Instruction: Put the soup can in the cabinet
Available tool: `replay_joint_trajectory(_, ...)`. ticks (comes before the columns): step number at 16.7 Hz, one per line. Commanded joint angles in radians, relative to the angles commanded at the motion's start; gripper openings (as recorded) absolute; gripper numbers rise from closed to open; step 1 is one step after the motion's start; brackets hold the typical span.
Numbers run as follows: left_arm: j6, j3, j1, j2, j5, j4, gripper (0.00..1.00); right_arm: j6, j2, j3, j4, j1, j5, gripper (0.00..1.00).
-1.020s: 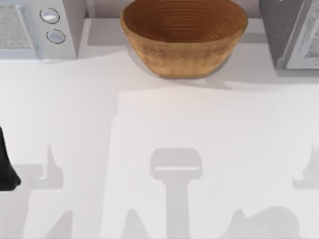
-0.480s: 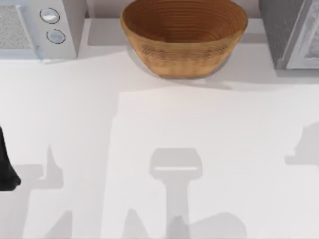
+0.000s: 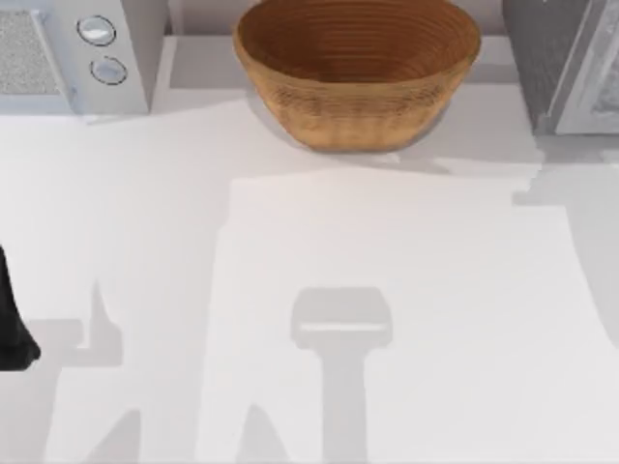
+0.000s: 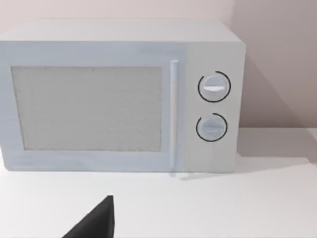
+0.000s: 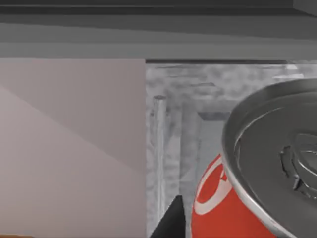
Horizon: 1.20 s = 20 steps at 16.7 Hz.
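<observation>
Looking at my right wrist view, the can (image 5: pixel 257 173) sits right up close to the camera, silver top and red label, with the cabinet (image 5: pixel 171 144) speckled grey just behind it. One dark finger (image 5: pixel 171 220) shows beside it, but I can't tell if it's gripped. On the top view, the right arm's shadow has slid up the bench (image 3: pixel 290 242) toward the cabinet (image 3: pixel 542 58) at back right. Left arm (image 3: pixel 12 319) hasn't budged at the left edge, fingers (image 4: pixel 96 223) unreadable.

Silver lid gleaming on the soup can (image 5: pixel 267 163), red label with white lettering below. The cabinet (image 3: pixel 556 58) reads dark grey and speckled, pale grey frame on its door. Brown woven basket (image 3: pixel 356 72), white microwave (image 4: pixel 119 94) with a mottled grey window, white desk (image 3: pixel 387 242).
</observation>
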Motion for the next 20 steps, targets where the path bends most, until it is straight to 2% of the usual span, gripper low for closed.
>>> replay_joint_trajectory(4,0.0,0.0,0.0,0.0,0.0,0.0,1.0,0.006,0.25,0.343,-0.082,0.033,0.037,0.0)
replay_joint_trajectory(8,0.0,0.0,0.0,0.0,0.0,0.0,1.0,0.01,0.411,0.561,-0.133,0.058,0.058,0.0)
replay_joint_trajectory(17,0.0,0.0,0.0,0.0,0.0,0.0,1.0,0.013,0.461,0.624,-0.148,0.059,0.061,0.0)
replay_joint_trajectory(20,0.0,0.0,0.0,0.0,0.0,0.0,1.0,0.012,0.546,0.723,-0.176,0.051,0.055,0.0)
